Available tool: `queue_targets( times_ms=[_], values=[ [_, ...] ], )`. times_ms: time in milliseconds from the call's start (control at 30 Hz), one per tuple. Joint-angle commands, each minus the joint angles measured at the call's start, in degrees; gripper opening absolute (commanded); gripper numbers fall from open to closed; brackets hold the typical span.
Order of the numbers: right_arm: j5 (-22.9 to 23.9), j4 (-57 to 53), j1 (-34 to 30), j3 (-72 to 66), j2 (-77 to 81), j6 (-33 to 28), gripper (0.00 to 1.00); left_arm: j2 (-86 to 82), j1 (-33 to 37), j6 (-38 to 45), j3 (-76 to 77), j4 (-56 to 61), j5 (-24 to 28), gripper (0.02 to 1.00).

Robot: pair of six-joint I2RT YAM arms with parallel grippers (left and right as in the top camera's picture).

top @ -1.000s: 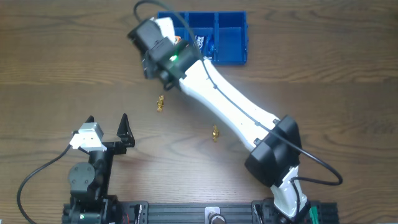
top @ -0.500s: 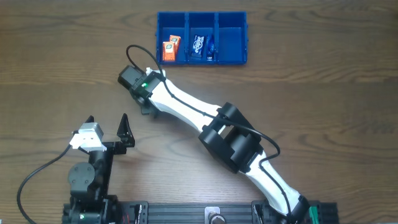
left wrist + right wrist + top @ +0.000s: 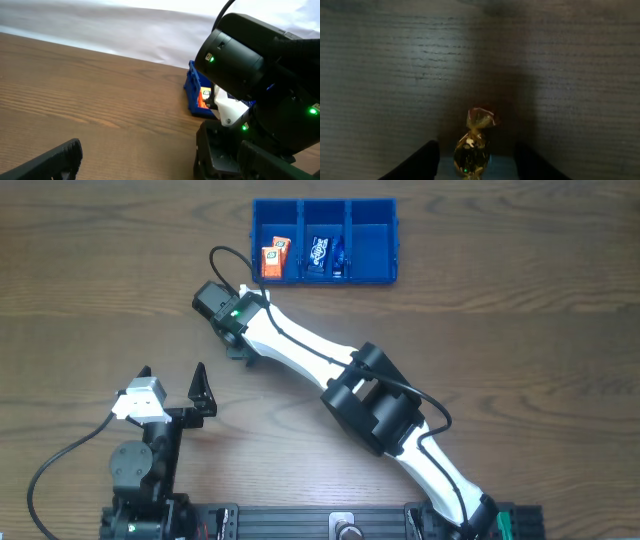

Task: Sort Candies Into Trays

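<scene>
1. Straddling a gold-wrapped candy [image 3: 472,150] with my right gripper [image 3: 477,156]. The fingers are spread, one on each side, and as far as I can judge neither touches the wrapper. The candy lies on the wooden surface [image 3: 520,330], apart from the blue tray [image 3: 370,279] and off its left end.
2. The tray has three compartments. The left one holds orange packs [image 3: 272,258], the middle one holds blue-wrapped candies [image 3: 328,255], and the right compartment [image 3: 372,240] looks bare.
3. Progress, my judgement: partly done. Two kinds are sorted; this gold candy is not yet gripped or carried. The bare compartment seems its likely place, but that is a guess.
4. My left gripper [image 3: 172,385] sits near its own base, well away from the candy, fingers apart and holding nothing.
5. Hard to make out:
   - Seen from above, my right arm covers the candy and a long strip of surface, so I cannot rule out more pieces beneath it.
   - The candy's near end is cut off at the wrist view's edge.
   - I cannot count the orange packs with certainty.
</scene>
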Motion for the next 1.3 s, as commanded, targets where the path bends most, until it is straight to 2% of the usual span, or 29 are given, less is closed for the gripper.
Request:
queue_targets(
  times_ms=[33,100,300,433,667,800,933,1033,1067,1133,1300],
  values=[
    [0.33,0.17,-0.37,0.02,1.95,0.96,0.332,-0.28,0.39,0.96,-0.92,-2.4,-0.33,0.998],
    [0.33,0.17,-0.37,0.02,1.95,0.96,0.253,-0.28,0.39,0.96,-0.92,-2.38,-0.33,0.996],
    [0.46,-0.33,-0.28,0.09,0.92,0.92,0.161,-0.28,0.39,0.96,-0.92,-2.4,-0.33,0.998],
    [5.97,-3.56,-0.37,0.09,-5.22,0.39,0.148,-0.28,0.39,0.96,-0.92,-2.4,-0.35,0.998],
    [14.34,-8.74,-4.15,0.09,-21.18,-8.13,0.145,-0.28,0.39,0.96,-0.92,-2.38,-0.33,0.998],
    [16.72,-8.0,-12.74,0.09,-26.16,-14.64,0.145,-0.28,0.39,0.96,-0.92,-2.4,-0.33,0.998],
    [16.09,-2.6,-21.79,-1.75,-25.66,-20.31,0.148,-0.28,0.39,0.96,-0.92,-2.4,-0.35,0.998],
    [12.5,4.48,-25.97,-6.56,-25.29,-23.71,0.15,-0.28,0.39,0.96,-0.92,-2.4,-0.33,0.998],
    [10.75,10.16,-28.59,-11.37,-25.2,-24.28,0.154,-0.28,0.39,0.96,-0.92,-2.38,-0.35,0.998],
    [7.34,16.02,-30.29,-15.8,-24.74,-26.4,0.159,-0.28,0.37,0.96,-0.92,-2.4,-0.33,0.998],
    [7.17,19.43,-30.88,-17.68,-21.62,-26.62,0.159,-0.28,0.39,0.96,-0.92,-2.4,-0.33,0.996]
  ],
)
